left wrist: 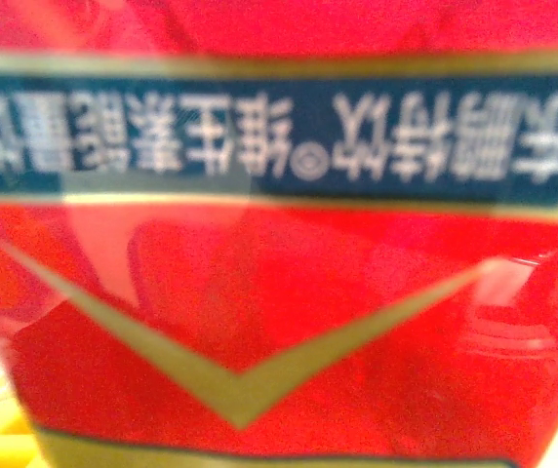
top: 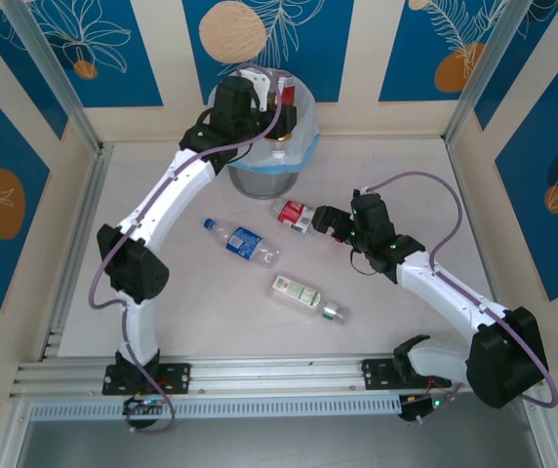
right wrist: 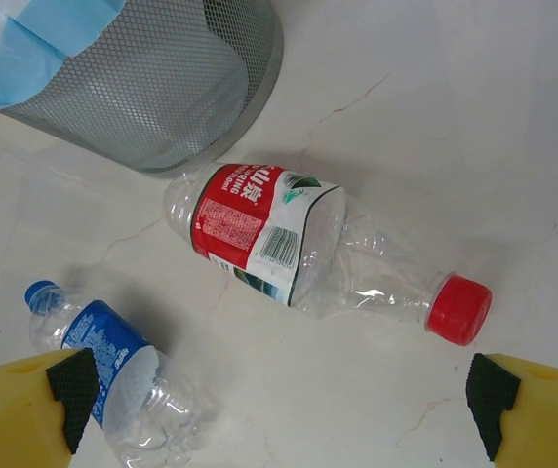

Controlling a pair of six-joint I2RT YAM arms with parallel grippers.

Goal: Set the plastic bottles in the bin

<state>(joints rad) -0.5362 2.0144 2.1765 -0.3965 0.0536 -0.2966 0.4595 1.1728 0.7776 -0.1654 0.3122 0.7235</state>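
Observation:
The grey mesh bin [top: 262, 181] with its white and blue liner stands at the back of the table. Over its opening, my left gripper [top: 263, 90] is shut on a gold-red labelled bottle [top: 286, 95]; that red label [left wrist: 259, 322] sits right against the left wrist camera and hides the fingers. My right gripper [top: 326, 220] is open well above the table, its fingers [right wrist: 72, 392] spread wide. A red-labelled, red-capped bottle [right wrist: 259, 239] lies ahead of them. The blue-labelled bottle [top: 242, 241] and the green-white one [top: 301, 294] lie on their sides mid-table.
The bin's mesh wall [right wrist: 152, 88] rises close behind the red-labelled bottle. The blue-labelled bottle [right wrist: 113, 363] lies near my right gripper's left finger. Patterned panels and metal posts wall the table on three sides.

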